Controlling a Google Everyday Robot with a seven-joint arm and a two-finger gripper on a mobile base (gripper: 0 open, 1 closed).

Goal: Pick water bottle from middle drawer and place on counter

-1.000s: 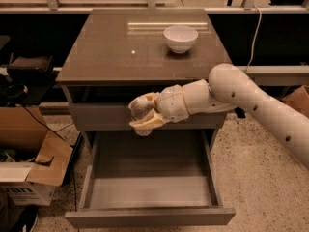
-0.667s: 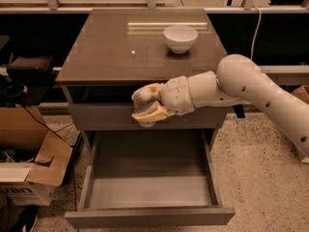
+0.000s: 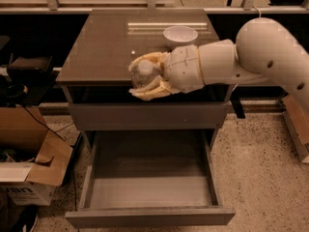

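Note:
My gripper (image 3: 143, 77) reaches in from the right and is shut on the water bottle (image 3: 144, 73), a small clear bottle held between the cream fingers. It hangs over the front edge of the counter (image 3: 104, 47), just above its surface. The middle drawer (image 3: 149, 178) is pulled open below, and its grey floor shows nothing in it.
A white bowl (image 3: 180, 35) stands on the counter at the back right, behind my wrist. A torn cardboard box (image 3: 29, 163) sits on the floor to the left. A black object (image 3: 26, 69) stands left of the cabinet. Speckled floor lies to the right.
My gripper has risen with the bottle from in front of the top drawer face to the counter's front edge. The drawer stays open.

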